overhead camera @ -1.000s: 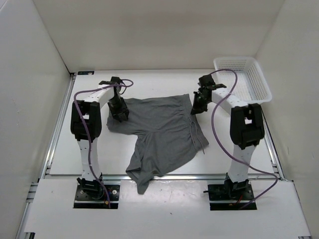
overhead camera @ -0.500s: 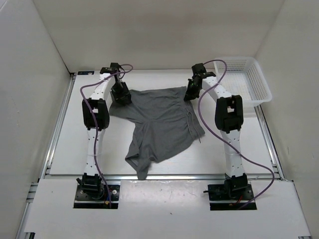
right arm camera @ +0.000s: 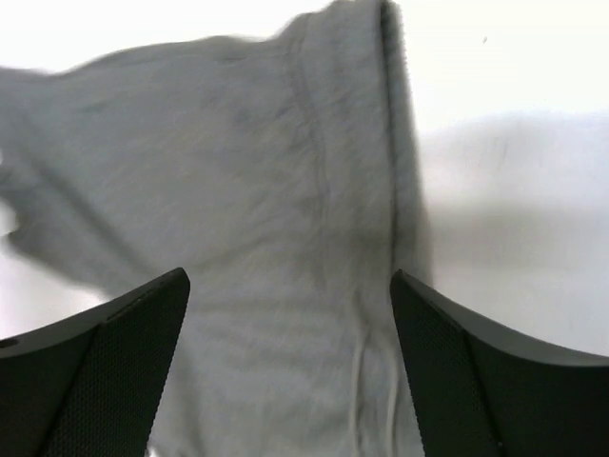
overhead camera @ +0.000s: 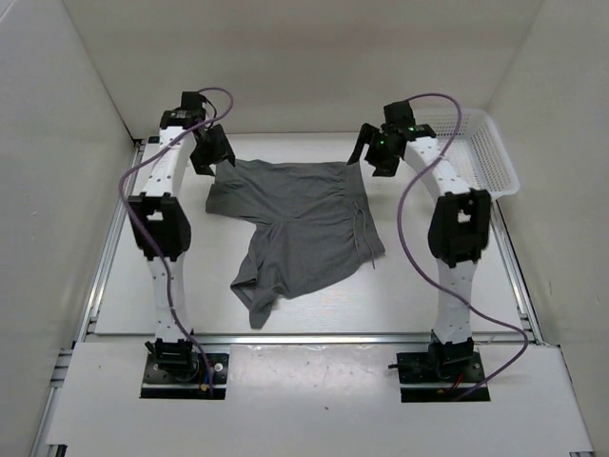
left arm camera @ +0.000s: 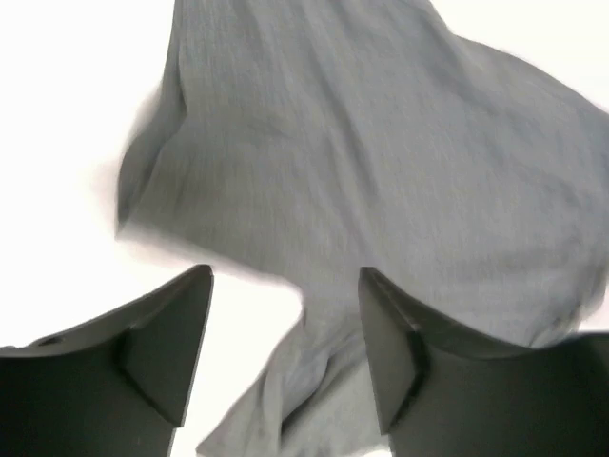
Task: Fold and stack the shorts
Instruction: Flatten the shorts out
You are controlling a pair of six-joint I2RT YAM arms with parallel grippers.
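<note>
Shows the plain mid-grey soft fabric shorts [overhead camera: 304, 224] lying spread across the middle of the white worktop [overhead camera: 400, 295], waistband along the right side, one leg reaching toward the near edge. Finds the left hand [left arm camera: 285, 333] released, fingers wide apart and holding nothing, hovering over the far left leg. Finds the right hand [right arm camera: 290, 362] likewise released above the far waistband corner, near the white plastic mesh basket [overhead camera: 490, 152].

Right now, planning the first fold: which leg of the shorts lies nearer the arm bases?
The leg reaching farthest forward, its hem crumpled at the tip. The other leg lies far back, beside the left hand.
</note>
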